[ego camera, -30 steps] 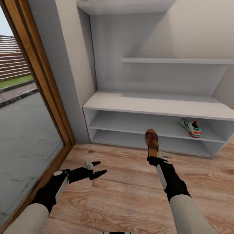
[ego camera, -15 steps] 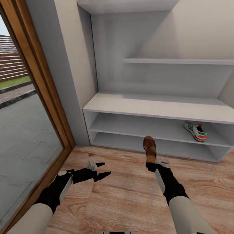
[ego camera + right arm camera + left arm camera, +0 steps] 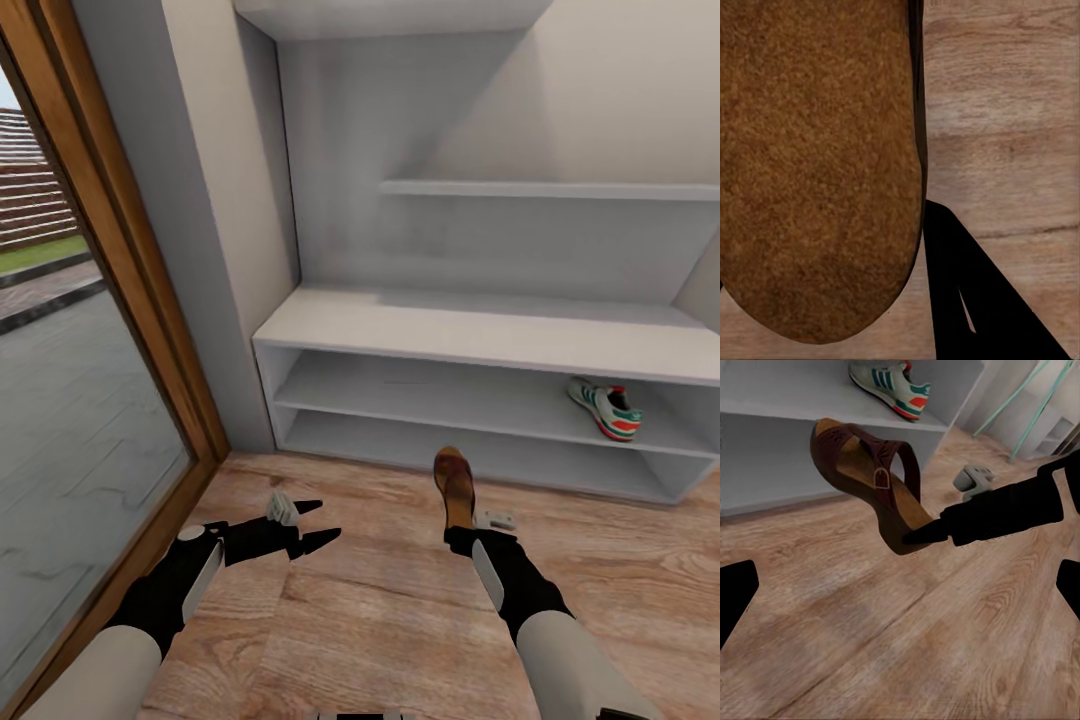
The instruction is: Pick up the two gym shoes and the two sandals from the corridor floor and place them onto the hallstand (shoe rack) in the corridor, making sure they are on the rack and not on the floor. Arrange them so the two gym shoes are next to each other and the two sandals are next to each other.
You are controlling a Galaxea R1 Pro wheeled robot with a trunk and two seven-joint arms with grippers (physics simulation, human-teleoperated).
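The right gripper (image 3: pixel 467 528) is clenched on the heel of one brown sandal (image 3: pixel 455 484), holding it clear of the corridor floor (image 3: pixel 380 600), toe pointing toward the hallstand (image 3: pixel 480 335); in the left wrist view the sandal (image 3: pixel 866 472) hangs tilted, strap and buckle up, with the dark finger (image 3: pixel 937 531) pressed at its heel; the right wrist view looks onto its tan footbed (image 3: pixel 817 165) with floor planks beside it. The left gripper (image 3: pixel 312 524) hovers low over the floor with its jaws released and nothing between them. One gym shoe (image 3: pixel 606 408) already lies on the upper of the two open shelves, toward the right end; the hallstand's worktop is bare. So one shoe of four looks placed, a second is in hand and appears bound for the rack; the other gym shoe and the other sandal remain to be fetched, and both pairings are not yet made.
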